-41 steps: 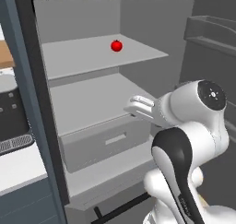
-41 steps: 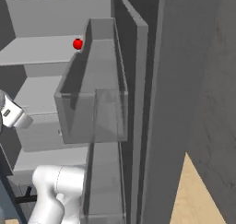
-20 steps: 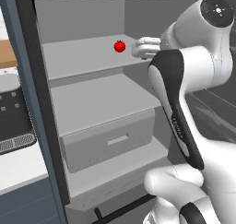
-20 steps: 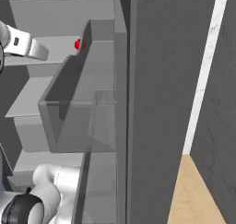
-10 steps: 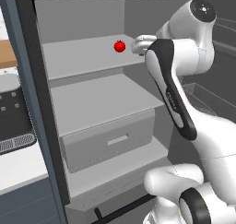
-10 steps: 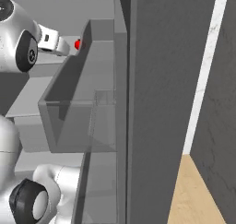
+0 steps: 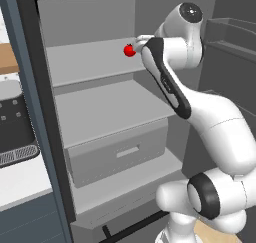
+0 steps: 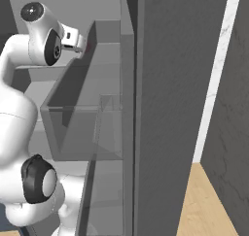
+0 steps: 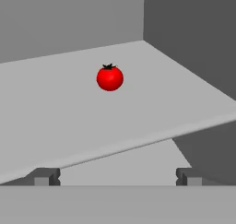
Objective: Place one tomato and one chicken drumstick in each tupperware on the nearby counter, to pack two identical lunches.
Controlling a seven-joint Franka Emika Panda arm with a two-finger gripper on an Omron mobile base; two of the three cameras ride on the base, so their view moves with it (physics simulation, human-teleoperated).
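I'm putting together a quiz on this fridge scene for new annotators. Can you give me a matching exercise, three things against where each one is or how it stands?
Things:
1. tomato
2. gripper
3. drawer

Places or states:
a. below the two shelves, closed
b. jaws wide open, short of the shelf edge, holding nothing
c. resting alone on the top shelf

Pairs: 1-c, 2-b, 3-a
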